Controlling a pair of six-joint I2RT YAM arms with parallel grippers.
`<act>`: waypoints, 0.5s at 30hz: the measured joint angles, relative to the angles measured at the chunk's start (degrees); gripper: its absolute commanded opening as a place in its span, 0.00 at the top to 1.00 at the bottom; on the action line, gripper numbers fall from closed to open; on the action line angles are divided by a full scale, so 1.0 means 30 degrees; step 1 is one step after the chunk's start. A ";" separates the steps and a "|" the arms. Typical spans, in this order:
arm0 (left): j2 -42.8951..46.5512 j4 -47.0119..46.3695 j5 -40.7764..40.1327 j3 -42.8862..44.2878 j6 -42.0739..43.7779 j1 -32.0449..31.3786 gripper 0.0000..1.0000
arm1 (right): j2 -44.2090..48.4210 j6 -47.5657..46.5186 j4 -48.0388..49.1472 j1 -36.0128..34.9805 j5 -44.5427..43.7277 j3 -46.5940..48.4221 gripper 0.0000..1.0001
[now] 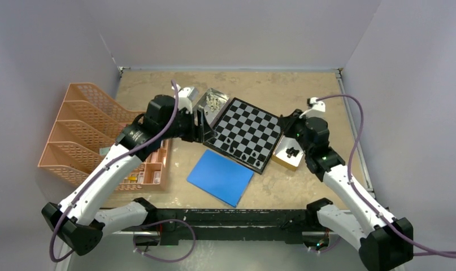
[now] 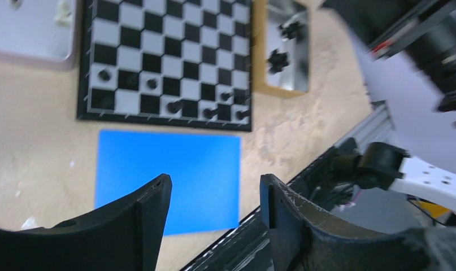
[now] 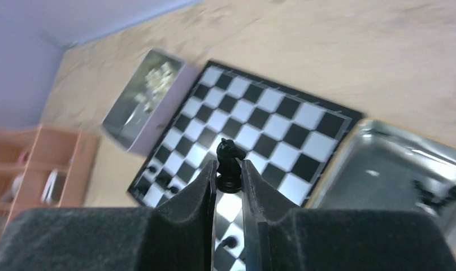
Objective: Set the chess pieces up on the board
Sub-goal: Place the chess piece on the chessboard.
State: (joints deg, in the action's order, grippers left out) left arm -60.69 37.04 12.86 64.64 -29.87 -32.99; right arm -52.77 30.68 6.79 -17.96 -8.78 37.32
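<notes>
Right claw (image 3: 229, 171): narrow, its two dark fingers pinched on the base of a black knight (image 3: 230, 157), which stands upright between them.
Under the knight: the board (image 3: 253, 127); the wrist view shows its checks directly behind the piece.
Left claw (image 2: 214, 195): jaws standing well apart with nothing between them; in the top view it is at the board's left edge.
Beyond the left claw: a blue sheet (image 2: 169, 180) lying flat just beside the board's near border.
Board on the bench (image 1: 310, 90): set at a slant near the middle, between the two arms.
Black pieces (image 2: 174, 105): several stand on the two rows nearest the blue sheet.
Yellow-edged tray (image 2: 259, 51): just beside the board's right edge, with a few more black figures lying in it.
Silvery tray (image 1: 205, 96): at the board's far-left corner, holding the cream pieces (image 1: 214, 103) in a heap.
Orange file rack (image 1: 78, 127): at the bench's left side, well apart from the board.
</notes>
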 measured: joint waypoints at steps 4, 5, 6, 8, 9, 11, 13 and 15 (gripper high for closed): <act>-0.1377 -0.0321 0.1785 0.2222 -0.0219 0.0102 0.44 | 0.0160 -0.0801 0.1501 -0.2681 0.0787 -0.0714 0.86; -0.1770 -0.0364 0.2346 0.2732 -0.0255 0.0131 0.44 | 0.0240 -0.0976 0.2033 -0.3490 0.0896 -0.0984 0.85; -0.2120 -0.0437 0.2820 0.3096 -0.0277 0.0146 0.46 | 0.0408 -0.1158 0.2601 -0.4255 0.1005 -0.1297 0.84; -0.2798 -0.0517 0.3716 0.3694 -0.0299 0.0197 0.47 | 0.0831 -0.1530 0.3738 -0.5581 0.1209 -0.1923 0.84; -0.3096 -0.0517 0.4102 0.3905 -0.0299 0.0211 0.47 | 0.1056 -0.1821 0.4466 -0.6484 0.1217 -0.2244 0.85; -0.3650 -0.0510 0.4845 0.4240 -0.0291 0.0226 0.48 | 0.1180 -0.2317 0.5450 -0.7759 0.1209 -0.2433 0.86; -0.4065 -0.0525 0.5523 0.4430 -0.0291 0.0233 0.50 | 0.1144 -0.2943 0.6477 -0.9034 0.1195 -0.2455 0.86; -0.4364 -0.0576 0.6215 0.4503 -0.0299 0.0240 0.51 | 0.1115 -0.3512 0.7322 -0.9996 0.1188 -0.2470 0.86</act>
State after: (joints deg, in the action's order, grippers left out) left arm -73.78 35.31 31.51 78.15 -30.76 -32.27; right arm -49.43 20.14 28.75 -47.94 -5.21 29.91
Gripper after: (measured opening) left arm 0.512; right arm 0.204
